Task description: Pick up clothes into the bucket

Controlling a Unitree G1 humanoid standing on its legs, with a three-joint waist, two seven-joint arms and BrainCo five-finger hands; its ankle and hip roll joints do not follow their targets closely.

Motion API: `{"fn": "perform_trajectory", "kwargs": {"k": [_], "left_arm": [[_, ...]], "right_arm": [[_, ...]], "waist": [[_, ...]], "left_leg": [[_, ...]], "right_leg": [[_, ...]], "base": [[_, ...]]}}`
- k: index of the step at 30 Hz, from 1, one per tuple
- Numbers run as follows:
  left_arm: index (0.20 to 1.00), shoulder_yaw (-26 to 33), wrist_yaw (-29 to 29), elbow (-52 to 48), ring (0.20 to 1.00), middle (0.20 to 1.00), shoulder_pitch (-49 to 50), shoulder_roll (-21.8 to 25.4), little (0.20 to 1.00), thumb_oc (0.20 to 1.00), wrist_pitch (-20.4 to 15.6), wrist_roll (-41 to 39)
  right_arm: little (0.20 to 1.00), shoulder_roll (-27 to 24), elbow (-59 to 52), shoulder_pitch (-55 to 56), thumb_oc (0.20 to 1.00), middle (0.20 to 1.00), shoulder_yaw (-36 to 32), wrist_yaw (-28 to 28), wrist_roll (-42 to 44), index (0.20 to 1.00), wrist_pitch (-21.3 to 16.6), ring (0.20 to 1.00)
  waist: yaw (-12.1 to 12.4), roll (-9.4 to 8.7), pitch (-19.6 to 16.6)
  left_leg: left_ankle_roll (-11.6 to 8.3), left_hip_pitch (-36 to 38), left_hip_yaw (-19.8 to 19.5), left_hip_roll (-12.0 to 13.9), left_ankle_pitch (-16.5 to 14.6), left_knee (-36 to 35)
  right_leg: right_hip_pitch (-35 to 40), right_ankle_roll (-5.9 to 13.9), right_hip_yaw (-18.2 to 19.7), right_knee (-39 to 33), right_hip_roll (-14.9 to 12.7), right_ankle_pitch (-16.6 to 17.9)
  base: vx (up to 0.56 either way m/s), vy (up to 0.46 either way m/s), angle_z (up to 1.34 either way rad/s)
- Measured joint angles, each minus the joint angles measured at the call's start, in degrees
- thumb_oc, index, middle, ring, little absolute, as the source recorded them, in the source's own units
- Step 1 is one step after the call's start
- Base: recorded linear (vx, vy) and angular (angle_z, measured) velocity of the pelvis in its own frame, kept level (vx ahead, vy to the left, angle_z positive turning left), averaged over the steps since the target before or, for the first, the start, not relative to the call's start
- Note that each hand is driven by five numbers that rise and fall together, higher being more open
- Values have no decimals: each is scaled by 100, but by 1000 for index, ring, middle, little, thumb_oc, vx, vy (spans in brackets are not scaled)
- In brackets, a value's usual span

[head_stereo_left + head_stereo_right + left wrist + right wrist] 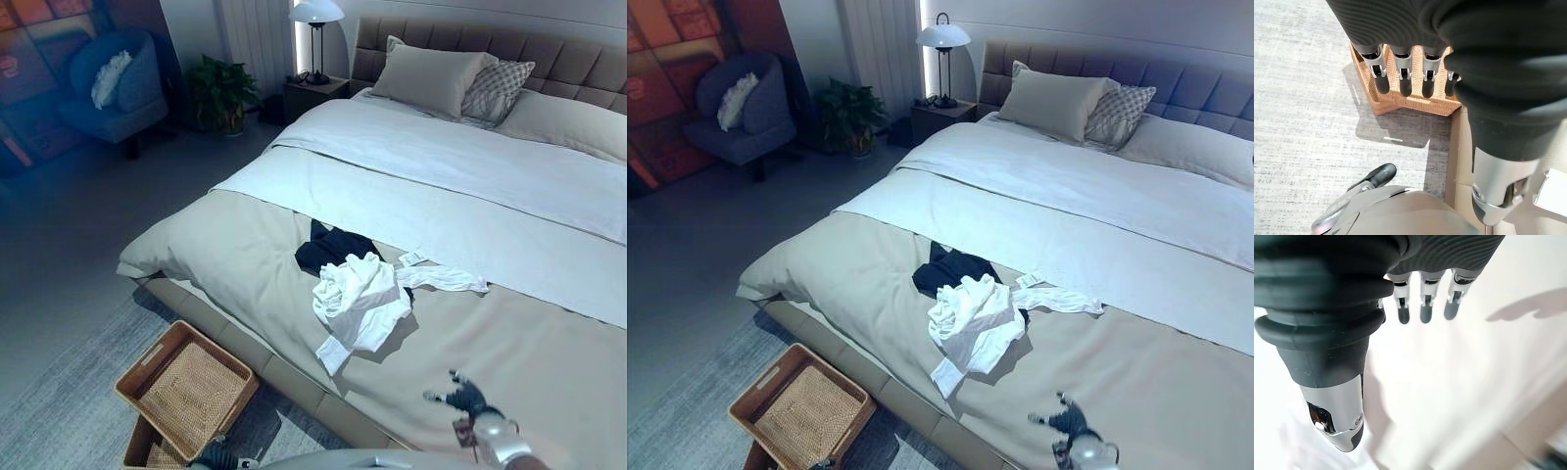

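A crumpled white shirt [358, 299] lies near the foot of the bed [245, 245], partly over a dark garment [328, 250], with a white sleeve [446, 279] trailing to the right. A woven basket [186, 389] stands on the floor beside the bed's corner. My right hand [465, 399] hovers over the beige cover, nearer me than the clothes and to their right, fingers straight and holding nothing. My left hand [1400, 73] hangs in the air on the near side of the basket [1405, 100], fingers straight and empty.
A second basket [147, 450] sits under the first. Further back are pillows [431, 78], a nightstand with a lamp [316, 39], a potted plant [220, 93] and a blue armchair [113, 83]. A grey rug [1303, 98] covers the floor near the baskets.
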Motion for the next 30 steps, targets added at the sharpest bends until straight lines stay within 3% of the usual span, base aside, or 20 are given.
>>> {"fn": "perform_trajectory", "kwargs": {"k": [8,16,23,30], "left_arm": [[1000,-15,221,-248,1000,1000,-176,8,1000,1000,-10,-243],[1000,-29,574,-368,1000,1000,-580,6,1000,1000,-43,-524],[1000,-325,984,-480,1000,1000,-1212,68,1000,1000,-126,-904],[1000,-522,1244,-646,1000,1000,-1719,101,1000,1000,-240,-1151]], "right_arm": [[1000,-192,-27,-1231,1000,1000,84,-356,57,1000,-31,1000],[1000,-323,-238,-2543,1000,1000,335,-922,155,1000,-61,1000],[1000,-683,24,-4043,1000,1000,554,-1603,-78,1000,-29,1000],[1000,-902,590,-5187,1000,1000,738,-1939,-78,1000,83,1000]], "waist": [[275,-43,381],[547,-31,1054],[748,79,1817],[868,62,2368]], "left_leg": [[17,-567,-39,-6,35,266],[-1,-1405,-240,-66,134,574],[37,-2719,-410,-174,157,1218],[113,-3269,-540,-314,212,1444]], "right_leg": [[-412,-3,-64,28,-23,151],[-1019,-16,-201,33,-85,329],[-2288,-28,-312,757,-276,299],[-2894,-49,-391,1246,-464,220]], "base": [[-72,18,2],[-73,48,11],[-75,84,11],[-33,59,12]]}}
